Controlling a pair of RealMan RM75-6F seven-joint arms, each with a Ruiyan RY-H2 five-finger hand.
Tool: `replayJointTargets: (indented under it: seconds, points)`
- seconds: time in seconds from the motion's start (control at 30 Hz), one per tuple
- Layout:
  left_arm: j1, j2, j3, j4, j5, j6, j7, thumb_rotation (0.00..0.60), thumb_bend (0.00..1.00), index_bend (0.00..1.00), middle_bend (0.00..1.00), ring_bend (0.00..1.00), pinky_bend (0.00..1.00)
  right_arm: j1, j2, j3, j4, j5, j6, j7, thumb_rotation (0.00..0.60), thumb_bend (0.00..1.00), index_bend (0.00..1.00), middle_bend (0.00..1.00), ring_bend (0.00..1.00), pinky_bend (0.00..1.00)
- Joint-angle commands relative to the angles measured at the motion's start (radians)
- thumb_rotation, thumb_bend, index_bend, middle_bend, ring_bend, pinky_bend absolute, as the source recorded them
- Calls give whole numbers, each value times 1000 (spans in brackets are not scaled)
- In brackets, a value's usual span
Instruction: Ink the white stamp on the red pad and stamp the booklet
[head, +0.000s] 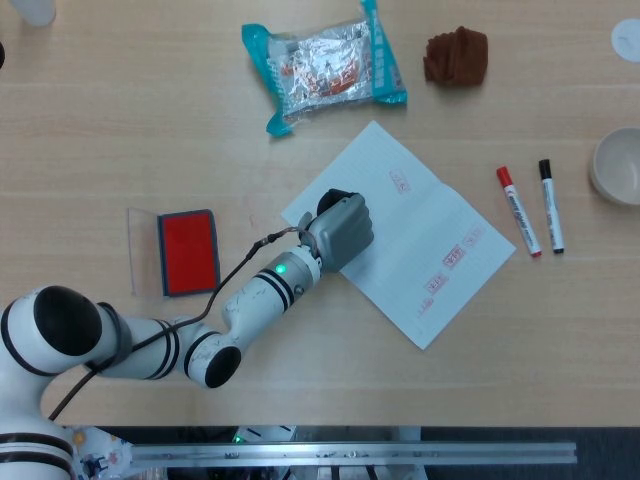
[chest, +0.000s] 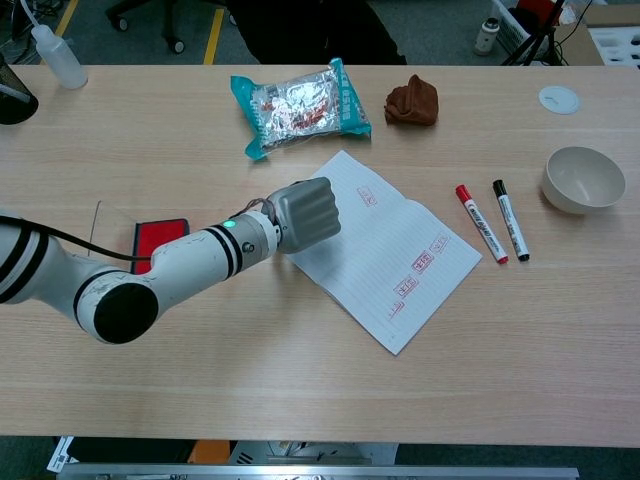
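Note:
The white booklet (head: 430, 240) lies open and slanted at the table's middle, with several red stamp marks (head: 455, 257) on its right page. My left hand (head: 343, 230) is curled into a tight fist over the booklet's left corner, pressing down; the chest view shows the same left hand (chest: 305, 213). The white stamp is hidden inside the fist, and only a dark bit (head: 336, 198) shows at its far side. The red ink pad (head: 188, 252) sits open to the left, apart from the hand. My right hand is in neither view.
A clear lid (head: 143, 250) lies beside the pad. A red marker (head: 518, 212) and a black marker (head: 551, 205) lie right of the booklet, with a bowl (head: 620, 166) further right. A snack packet (head: 325, 65) and brown cloth (head: 457, 55) are at the back.

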Motion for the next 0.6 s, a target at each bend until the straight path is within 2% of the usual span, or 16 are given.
replayJointTargets:
  seconds: [0.03, 0.3, 0.6]
  points:
    - [-1, -1, 2, 2, -1, 0, -2, 600, 272, 649, 1000, 1000, 1000, 0, -1, 0, 2, 0, 0, 1, 600, 200, 238, 359, 288, 303]
    - [-3, 5, -3, -10, -3, 13, -16, 600, 272, 648, 1000, 1000, 1000, -4, 0, 1, 3, -1, 6, 5, 600, 200, 238, 359, 288, 303]
    - [19, 109, -28, -145, 22, 85, -77, 600, 272, 648, 1000, 1000, 1000, -3, -1, 0, -1, -14, 12, 8, 600, 200, 238, 359, 288, 303]
